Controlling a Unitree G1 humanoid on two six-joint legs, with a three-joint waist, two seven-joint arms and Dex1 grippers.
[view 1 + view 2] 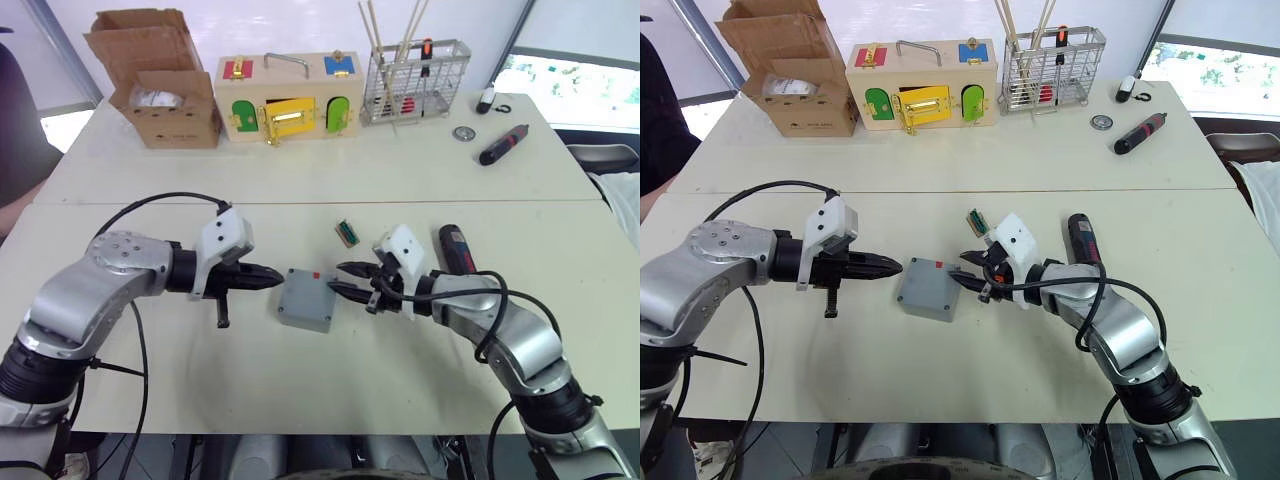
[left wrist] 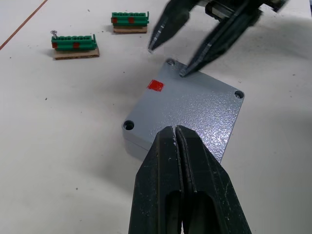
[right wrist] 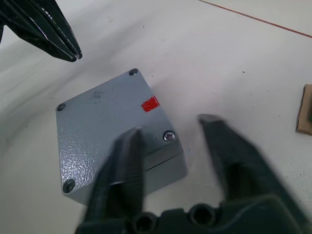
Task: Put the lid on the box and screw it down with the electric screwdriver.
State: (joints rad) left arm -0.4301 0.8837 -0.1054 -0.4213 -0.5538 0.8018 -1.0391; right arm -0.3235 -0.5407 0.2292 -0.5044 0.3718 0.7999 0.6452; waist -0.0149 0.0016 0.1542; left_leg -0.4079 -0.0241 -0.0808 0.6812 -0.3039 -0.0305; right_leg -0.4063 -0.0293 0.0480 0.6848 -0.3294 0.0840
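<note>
The grey box (image 1: 300, 320) sits mid-table with the lid (image 3: 107, 117) lying on top of it, a red mark on the lid and a screw head at only one of its corners. My left gripper (image 1: 280, 277) is shut and empty, its tips (image 2: 175, 130) over the lid's left edge. My right gripper (image 1: 343, 279) is open at the box's right corner, its fingers (image 3: 122, 165) straddling a corner screw (image 3: 168, 137) without holding anything. The electric screwdriver (image 1: 457, 248), thick and black with a red mark, lies on the table just behind my right forearm.
Along the far edge stand a cardboard carton (image 1: 160, 85), a wooden latch box (image 1: 288, 97) and a wire basket (image 1: 415, 80). A small black-and-red screwdriver (image 1: 503, 144) lies far right. A green terminal block (image 1: 347, 233) lies just behind the box.
</note>
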